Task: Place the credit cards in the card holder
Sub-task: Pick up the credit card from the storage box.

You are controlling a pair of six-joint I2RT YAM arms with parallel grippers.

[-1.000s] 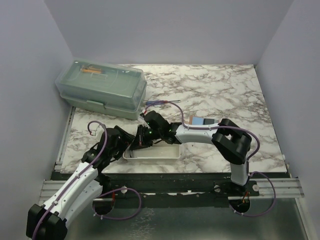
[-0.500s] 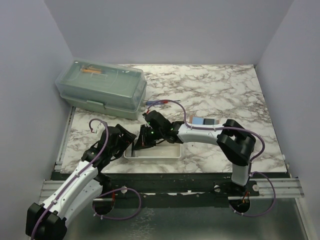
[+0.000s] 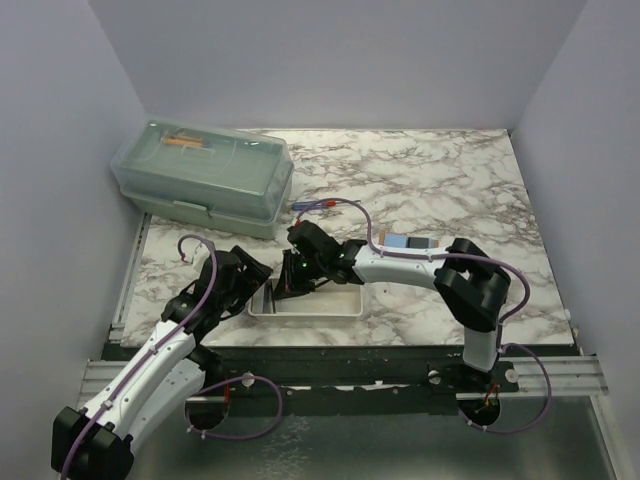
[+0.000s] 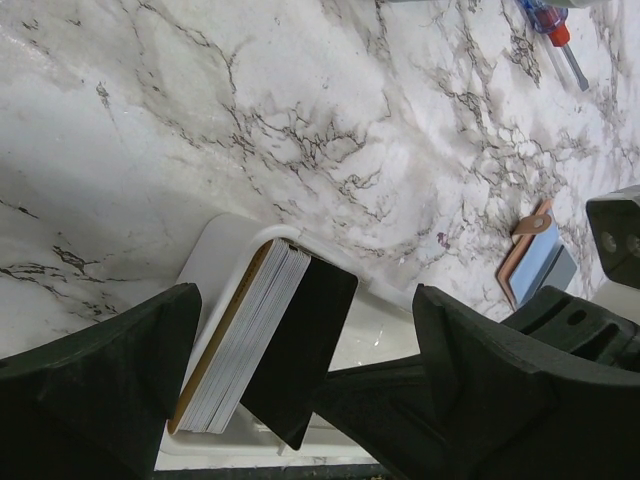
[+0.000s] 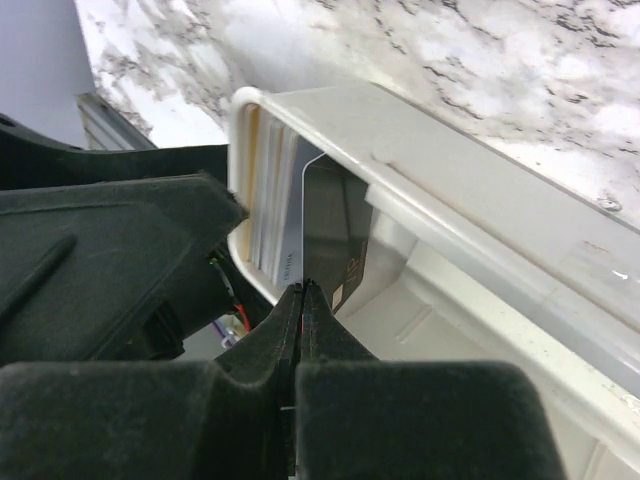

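So the right claw (image 5: pixel 303 290) is pinching shut on a single dark card (image 5: pixel 335 238), gripping it by its edge. That card is standing upright at the left end of the white tray (image 4: pixel 225 240), right beside the stack of credit cards (image 4: pixel 240 345) that's sitting on edge in there. From the left wrist view it's leaning a bit off the front of the stack, with the bottom corner poking down past the other cards.

The left claw (image 4: pixel 307 293) is hanging wide open over that same end of the tray, with one finger on each side of the stack and not touching anything as far as I can tell.

The card holder (image 4: pixel 531 223) is lying flat on the marble tabletop (image 3: pixel 430 180), off to the right behind the tray and well apart from both claws. A blue-grey card (image 4: pixel 538 265) is lying on it or in it, can't tell which.

Other stuff: a green lidded toolbox (image 3: pixel 205 170) is sitting at the back left, and a screwdriver (image 4: pixel 553 30) is lying near it.
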